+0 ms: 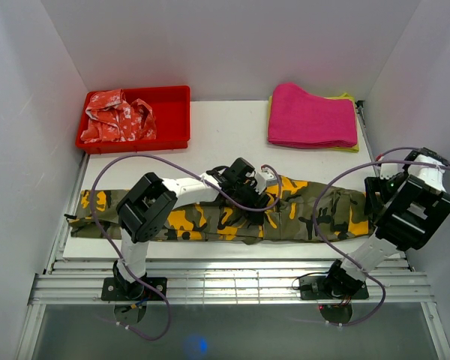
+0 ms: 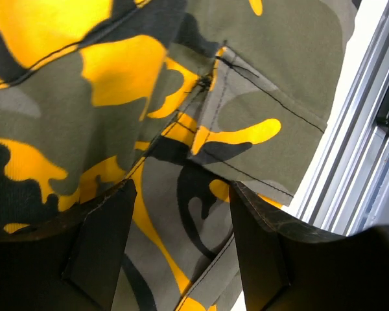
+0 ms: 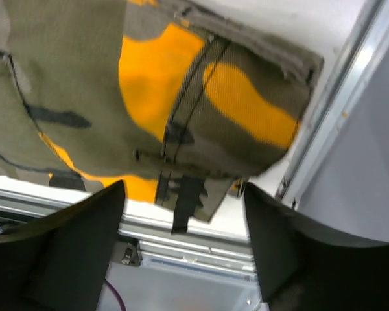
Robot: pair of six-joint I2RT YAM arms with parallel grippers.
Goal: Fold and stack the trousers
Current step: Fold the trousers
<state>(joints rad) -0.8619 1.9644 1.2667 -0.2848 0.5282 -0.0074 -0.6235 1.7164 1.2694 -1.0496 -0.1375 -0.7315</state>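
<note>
Now: the trousers (image 1: 322, 214) lie flat in one long strip along the near side of the worktop (image 1: 225, 127), from the left edge to the right edge.
Left pincer (image 2: 181, 214): it hangs low over the middle of the trousers. Its fingers are apart and hold nothing.
Right pincer (image 3: 181, 194): it is over the right end of the trousers, close to the worktop's edge. Its fingers are apart too, with no cloth between them.
Other things: a red tray (image 1: 172, 120) with a red-and-white cloth (image 1: 116, 116) sits at the far left. A pink folded cloth (image 1: 311, 116) sits at the far right. Both are well apart from the trousers.
Step in hand: I think it is grabbing the cloth to fold the long strip shorter.
How to do it well: go straight down, pinch every layer at the end, and close firmly. Lift just a little, then carry that end over the other end so the edges match.
Helping arm: the left one can press on the middle to make a neat fold line.
Watch out: a thin pinch may lift only the top layer, and the fold will go crooked.
</note>
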